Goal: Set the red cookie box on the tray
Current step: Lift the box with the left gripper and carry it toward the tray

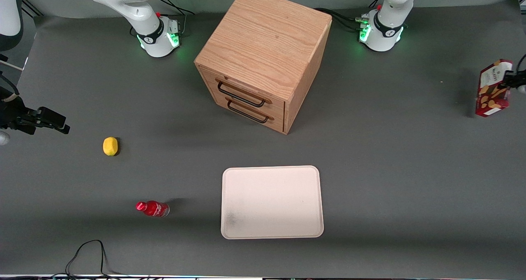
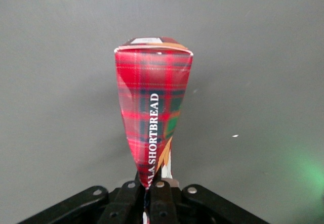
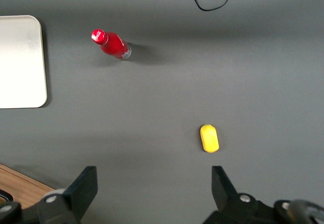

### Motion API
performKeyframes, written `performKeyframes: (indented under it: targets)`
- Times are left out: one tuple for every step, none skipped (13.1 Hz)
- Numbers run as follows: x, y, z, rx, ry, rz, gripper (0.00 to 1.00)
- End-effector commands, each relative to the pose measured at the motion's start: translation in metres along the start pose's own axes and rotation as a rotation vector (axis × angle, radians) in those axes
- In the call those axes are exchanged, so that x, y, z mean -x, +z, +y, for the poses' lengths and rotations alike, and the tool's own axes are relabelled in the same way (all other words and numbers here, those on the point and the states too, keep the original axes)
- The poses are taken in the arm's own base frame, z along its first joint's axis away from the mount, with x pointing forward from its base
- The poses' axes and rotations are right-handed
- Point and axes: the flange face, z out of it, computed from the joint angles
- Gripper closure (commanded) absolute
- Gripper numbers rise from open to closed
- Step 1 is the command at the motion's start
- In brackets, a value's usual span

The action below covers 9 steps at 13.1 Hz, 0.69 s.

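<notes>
Your claw [image 1: 511, 81] grips the red cookie box [image 1: 493, 88], holding it in the air at the working arm's end of the surface [image 1: 390, 148], well apart from the tray [image 1: 272, 202]. You see a wooden cabinet [image 1: 263, 54], then a small red bottle [image 1: 153, 208] and a yellow fruit [image 1: 110, 146] toward the parked arm's end.

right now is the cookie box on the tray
No, the end effector holds the cookie box up at the working arm's end, away from the tray.
</notes>
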Motion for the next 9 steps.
performKeyframes:
  targets:
    - [-0.029,-0.099,0.033,-0.051,-0.02,0.003,1.0]
    - [-0.041,-0.133,0.049,-0.057,-0.039,-0.005,1.0]
    - [-0.054,-0.167,0.067,-0.062,-0.06,-0.015,1.0]
    - [-0.067,-0.196,0.084,-0.063,-0.075,-0.025,1.0]
    - [-0.077,-0.221,0.101,-0.067,-0.092,-0.031,1.0]
    - [-0.088,-0.239,0.118,-0.077,-0.105,-0.032,1.0]
    - [-0.097,-0.252,0.132,-0.085,-0.124,-0.032,1.0]
    - [-0.106,-0.259,0.144,-0.088,-0.145,-0.034,1.0]
    - [-0.115,-0.265,0.153,-0.101,-0.159,-0.026,1.0]
